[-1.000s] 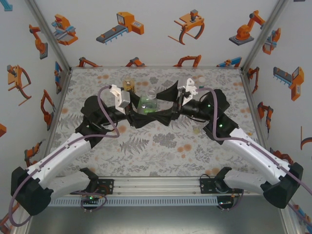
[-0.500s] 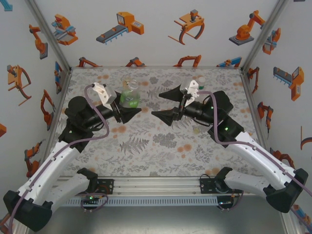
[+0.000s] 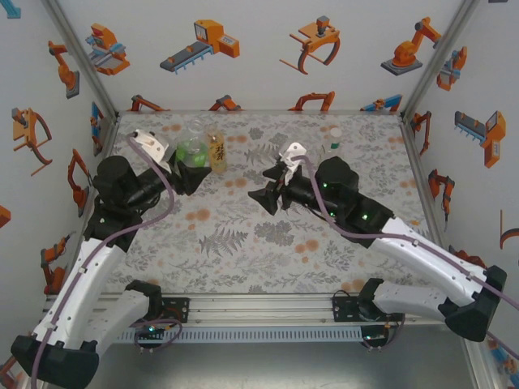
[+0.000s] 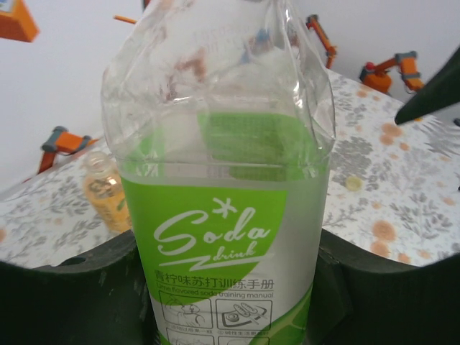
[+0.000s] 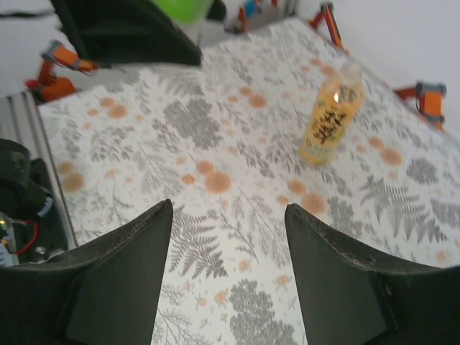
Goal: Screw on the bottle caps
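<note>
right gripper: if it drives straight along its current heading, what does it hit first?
There is bare floral cloth directly ahead of the open right gripper. The amber bottle sits right of that line. Farther on, it would likely meet the left gripper, shut on the soda bottle; depth is hard to judge.

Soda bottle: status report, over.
Left gripper shut on soda bottle, far left. Right gripper open, empty. Loose cap on cloth. Amber bottle close beside.

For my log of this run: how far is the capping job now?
Done: nothing I can confirm. In hand: left gripper shut on the soda bottle, its top unclear. Left: amber bottle looks uncapped, one cap lies loose, right gripper open and empty.
</note>
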### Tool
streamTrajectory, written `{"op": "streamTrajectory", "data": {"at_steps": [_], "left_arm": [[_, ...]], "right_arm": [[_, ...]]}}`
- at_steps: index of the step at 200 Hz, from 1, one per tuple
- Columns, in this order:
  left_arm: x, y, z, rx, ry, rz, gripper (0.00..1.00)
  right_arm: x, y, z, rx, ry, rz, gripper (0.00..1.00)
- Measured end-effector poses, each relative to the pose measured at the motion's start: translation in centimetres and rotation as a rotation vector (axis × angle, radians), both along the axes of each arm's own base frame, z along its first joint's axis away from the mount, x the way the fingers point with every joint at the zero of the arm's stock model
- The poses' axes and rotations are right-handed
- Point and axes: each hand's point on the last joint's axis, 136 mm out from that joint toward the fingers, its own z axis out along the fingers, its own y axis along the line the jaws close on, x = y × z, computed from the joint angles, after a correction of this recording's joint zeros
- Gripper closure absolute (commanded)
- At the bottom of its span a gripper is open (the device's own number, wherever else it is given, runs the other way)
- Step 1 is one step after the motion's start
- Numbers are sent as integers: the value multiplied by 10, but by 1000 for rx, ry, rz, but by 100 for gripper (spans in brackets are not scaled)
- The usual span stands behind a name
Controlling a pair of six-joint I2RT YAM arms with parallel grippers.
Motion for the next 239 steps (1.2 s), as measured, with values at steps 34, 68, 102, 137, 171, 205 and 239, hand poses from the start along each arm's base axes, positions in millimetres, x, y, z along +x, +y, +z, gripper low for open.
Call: {"op": "streamTrajectory", "data": {"at_steps": [34,68,102,137,171,205,239], "left_arm": [[10,11,-1,-5,-3,59,100],[11,12,-20,-4,18,63,100],[13,11,-32,5,45,61,100],[15,9,-36,8,57,51,100],[17,8,-40,13,73,43,100],[18,6,-43,12,82,36,100],[18,5,-45,6,98,24,100]], "right_arm": [[22,-5,-48,-127,124,-135,40],[37,-18,-104,-263,277,-279,40],[49,-39,-160,-392,445,-404,41],[61,-65,-196,-439,595,-518,44],[51,-81,-222,-475,711,-577,48],[34,-84,-240,-505,793,-608,50],[5,-78,-260,-538,839,-619,51]]}}
